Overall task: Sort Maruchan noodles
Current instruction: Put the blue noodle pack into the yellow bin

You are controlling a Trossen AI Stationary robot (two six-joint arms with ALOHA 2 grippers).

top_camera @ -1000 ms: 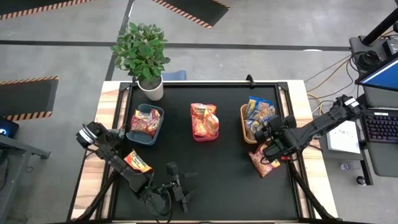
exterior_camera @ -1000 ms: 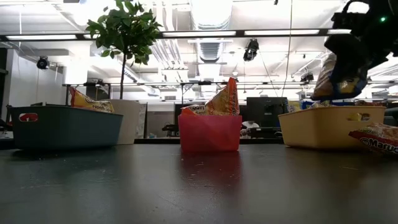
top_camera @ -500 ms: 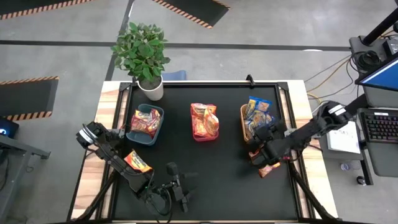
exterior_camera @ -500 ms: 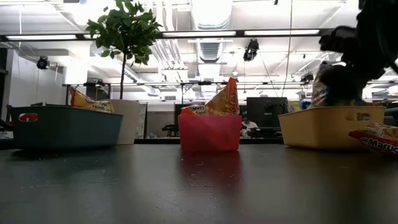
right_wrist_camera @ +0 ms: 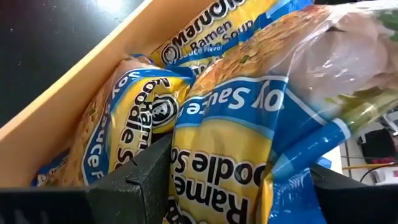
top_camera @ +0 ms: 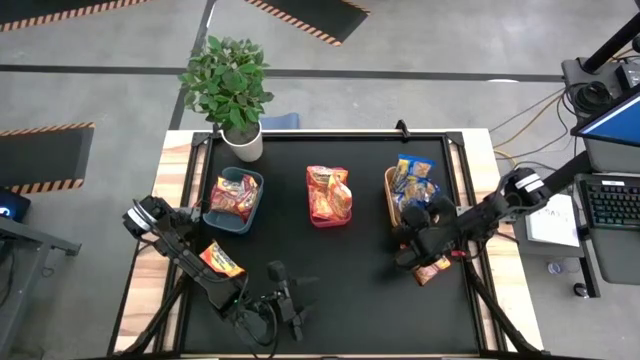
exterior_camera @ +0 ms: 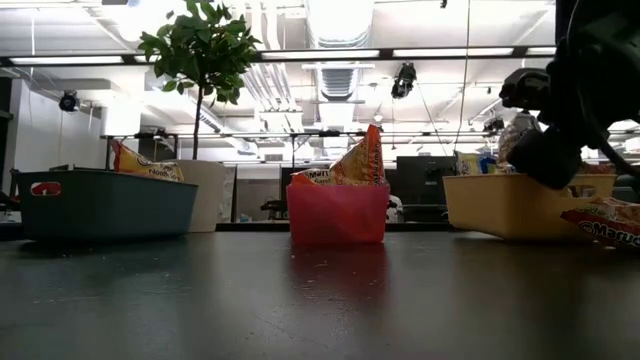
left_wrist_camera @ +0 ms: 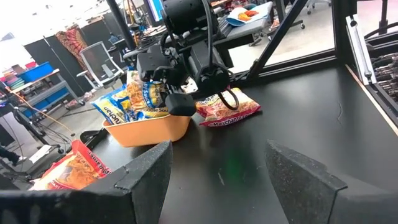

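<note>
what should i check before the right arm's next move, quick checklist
1. Right gripper at the tan bin: ok.
2. Blue-and-yellow packet between the right fingers, over that bin's blue-and-yellow packets: ok.
3. Fully let go: cannot tell.
4. Red-pink packet lying on the table beside the tan bin, unsorted: not ok.
5. Orange packet on the table by the left arm, unsorted: not ok.
6. Left gripper open, waiting near the front edge: ok.
</note>
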